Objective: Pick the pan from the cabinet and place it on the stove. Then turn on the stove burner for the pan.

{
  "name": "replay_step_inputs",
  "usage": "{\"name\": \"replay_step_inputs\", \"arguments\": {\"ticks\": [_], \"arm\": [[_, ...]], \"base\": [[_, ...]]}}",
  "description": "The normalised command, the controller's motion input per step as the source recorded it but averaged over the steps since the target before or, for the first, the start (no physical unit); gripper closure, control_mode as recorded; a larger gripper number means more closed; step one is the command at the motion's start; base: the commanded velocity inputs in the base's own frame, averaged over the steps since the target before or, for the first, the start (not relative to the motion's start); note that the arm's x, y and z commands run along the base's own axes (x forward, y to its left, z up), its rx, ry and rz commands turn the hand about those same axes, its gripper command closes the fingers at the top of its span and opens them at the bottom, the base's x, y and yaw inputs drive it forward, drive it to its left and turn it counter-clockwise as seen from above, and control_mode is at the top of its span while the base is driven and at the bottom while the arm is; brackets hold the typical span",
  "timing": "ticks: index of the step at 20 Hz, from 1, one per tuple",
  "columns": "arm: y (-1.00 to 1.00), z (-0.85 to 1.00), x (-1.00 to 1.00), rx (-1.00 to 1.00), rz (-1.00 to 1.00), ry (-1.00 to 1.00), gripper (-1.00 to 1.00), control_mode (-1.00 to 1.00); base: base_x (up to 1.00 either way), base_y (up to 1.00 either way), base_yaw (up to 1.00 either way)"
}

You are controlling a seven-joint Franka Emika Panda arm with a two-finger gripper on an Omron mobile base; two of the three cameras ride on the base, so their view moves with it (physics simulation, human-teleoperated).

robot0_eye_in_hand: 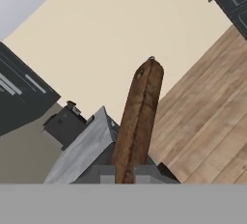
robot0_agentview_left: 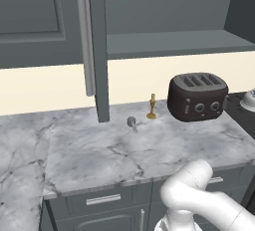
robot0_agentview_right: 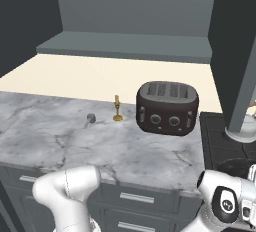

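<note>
One toaster (robot0_agentview_left: 197,96) sits on the marble counter (robot0_agentview_left: 99,155), with the open cabinet (robot0_agentview_left: 169,43) above it and the stove (robot0_agentview_right: 220,141) just beside it. I cannot tell whether the pincer is apart or together. A brown wooden handle (robot0_eye_in_hand: 137,121) rises before the hand camera.

The dark grey wall cabinet (robot0_agentview_left: 164,6) stands open, its grey shelf (robot0_agentview_right: 125,43) bare across its visible width. Its opened panelled door (robot0_agentview_left: 99,51) juts out over the grey-veined marble table (robot0_agentview_left: 124,150). On the table, a dark four-slot toaster (robot0_agentview_right: 167,107), a small brass candlestick-like ornament (robot0_agentview_right: 117,109) and a small grey knob-like piece (robot0_agentview_right: 90,120) stand apart from one another, with open marble in front.
</note>
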Motion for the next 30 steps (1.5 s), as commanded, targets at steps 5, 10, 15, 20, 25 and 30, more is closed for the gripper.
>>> {"name": "replay_step_inputs", "arguments": {"ticks": [5, 10, 15, 20, 25, 30], "arm": [[-0.06, -0.26, 0.24, -0.03, 0.0, 0.0, 1.0, -1.0], [0.0, -0.32, 0.26, -0.04, 0.0, 0.0, 1.0, -1.0], [0.0, -0.35, 0.29, -0.05, 0.0, 0.0, 1.0, -1.0], [0.0, -0.3, 0.35, -0.04, 0.0, 0.0, 1.0, -1.0], [0.0, -0.22, 0.24, -0.01, 0.0, 0.0, 1.0, -1.0], [0.02, -0.08, 0.03, 0.0, 0.0, 0.0, -1.0, -1.0]], "base": [[0.0, 0.0, 0.0], [0.0, 0.0, 0.0], [0.0, 0.0, 0.0], [0.0, 0.0, 0.0], [0.0, 0.0, 0.0], [0.0, 0.0, 0.0]]}}
